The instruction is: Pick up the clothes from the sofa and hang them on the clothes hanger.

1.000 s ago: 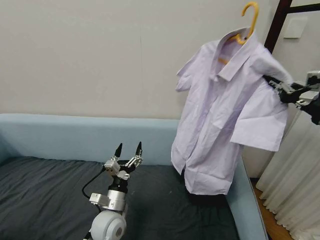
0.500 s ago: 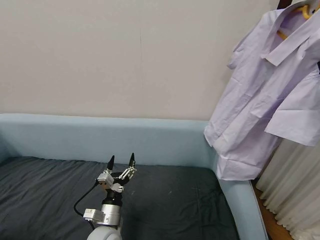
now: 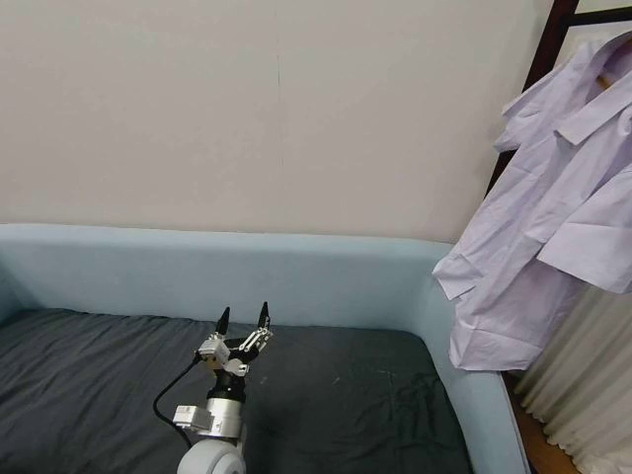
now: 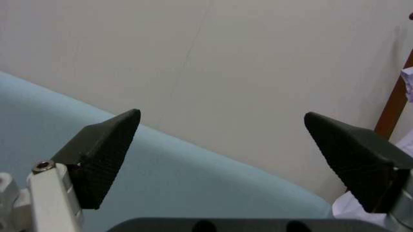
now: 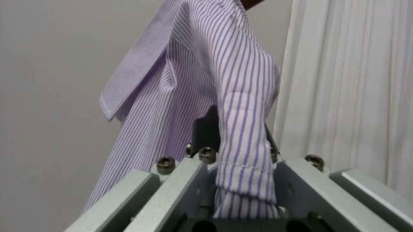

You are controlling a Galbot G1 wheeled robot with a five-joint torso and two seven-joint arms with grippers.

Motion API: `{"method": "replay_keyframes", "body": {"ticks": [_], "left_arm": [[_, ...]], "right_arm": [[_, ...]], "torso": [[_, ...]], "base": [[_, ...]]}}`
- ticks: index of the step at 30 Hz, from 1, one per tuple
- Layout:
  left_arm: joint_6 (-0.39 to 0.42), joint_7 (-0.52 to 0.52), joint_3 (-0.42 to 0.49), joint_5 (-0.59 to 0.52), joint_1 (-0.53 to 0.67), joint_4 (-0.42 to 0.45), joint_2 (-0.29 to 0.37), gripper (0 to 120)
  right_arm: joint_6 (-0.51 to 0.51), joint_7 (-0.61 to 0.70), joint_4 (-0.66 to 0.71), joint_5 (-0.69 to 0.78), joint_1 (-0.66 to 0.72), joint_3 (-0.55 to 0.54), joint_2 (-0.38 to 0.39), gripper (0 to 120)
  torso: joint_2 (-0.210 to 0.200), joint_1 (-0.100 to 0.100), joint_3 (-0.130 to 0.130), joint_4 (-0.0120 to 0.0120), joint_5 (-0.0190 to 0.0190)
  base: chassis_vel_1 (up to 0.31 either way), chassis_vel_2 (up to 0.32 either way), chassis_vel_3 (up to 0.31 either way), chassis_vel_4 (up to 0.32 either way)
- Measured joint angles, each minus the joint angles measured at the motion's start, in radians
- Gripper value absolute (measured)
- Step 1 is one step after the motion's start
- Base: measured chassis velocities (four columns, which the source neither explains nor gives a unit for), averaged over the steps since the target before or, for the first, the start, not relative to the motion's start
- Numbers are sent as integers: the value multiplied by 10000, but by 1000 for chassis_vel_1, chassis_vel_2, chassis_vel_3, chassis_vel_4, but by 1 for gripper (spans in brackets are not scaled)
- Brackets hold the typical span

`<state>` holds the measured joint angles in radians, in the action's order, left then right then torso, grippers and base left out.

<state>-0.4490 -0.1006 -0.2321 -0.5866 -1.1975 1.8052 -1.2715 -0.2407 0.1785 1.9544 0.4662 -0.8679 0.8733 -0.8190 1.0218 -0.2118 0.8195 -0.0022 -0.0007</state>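
A pale lilac short-sleeved shirt (image 3: 553, 227) hangs in the air at the far right of the head view, beside the dark wooden post (image 3: 541, 54) of the clothes stand and past the sofa's end. Its top runs off the frame. In the right wrist view the striped shirt (image 5: 193, 72) rises from my right gripper (image 5: 235, 145), which is shut on a fold of the fabric. My left gripper (image 3: 242, 321) stands open above the sofa seat with its fingertips (image 4: 103, 154) pointing up and nothing between them.
The light blue sofa (image 3: 296, 276) with a dark seat cushion (image 3: 99, 395) spans the lower view, against a plain wall. White curtains (image 3: 583, 395) hang right of the sofa arm, behind the shirt.
The shirt has travelled right and upward, from over the sofa's right end to beside the wooden post, its yellow hanger passing off the right edge. The left gripper sank a little.
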Motion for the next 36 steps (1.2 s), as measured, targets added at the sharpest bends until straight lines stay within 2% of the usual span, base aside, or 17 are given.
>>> {"method": "replay_keyframes", "body": {"ticks": [2,3,7,12,24,30,36], "left_arm": [[1,0,-10,-31,-3,-67,-5,100],[2,-3,-62,-50,-46,-60,18,100],[2,-20,-171,-69,-130,-34,90,100],[-7,-40,-249,-73,-208,-29,120,100],[-35,-116,-405,-87,-377,73,95,100],[-38,-160,-536,-98,-508,251,79,100],[-37,-176,-634,-104,-556,322,94,100]], "right_arm": [[501,-19,-763,-930,570,-575,-381,1],[739,-82,-1219,-1400,921,-852,-558,1],[977,-127,-1913,-1878,1584,-1359,-783,1],[1130,-6,-2756,-2327,2500,-2082,-1080,1],[1864,938,-4775,-2782,4526,-3557,-1250,1],[2292,1623,-6030,-2890,5629,-4440,-1615,1],[2379,1841,-6494,-2891,6087,-4804,-1777,1]], "torso": [[-1,-1,2,16,2],[-1,-1,3,16,1],[-1,0,2,9,1],[-1,0,2,12,-1],[-1,-2,2,11,0],[-2,-1,2,12,2],[-1,-1,2,12,0]], "base": [[0,0,0,0],[0,0,0,0],[0,0,0,0],[0,0,0,0],[0,0,0,0],[0,0,0,0],[0,0,0,0]]}}
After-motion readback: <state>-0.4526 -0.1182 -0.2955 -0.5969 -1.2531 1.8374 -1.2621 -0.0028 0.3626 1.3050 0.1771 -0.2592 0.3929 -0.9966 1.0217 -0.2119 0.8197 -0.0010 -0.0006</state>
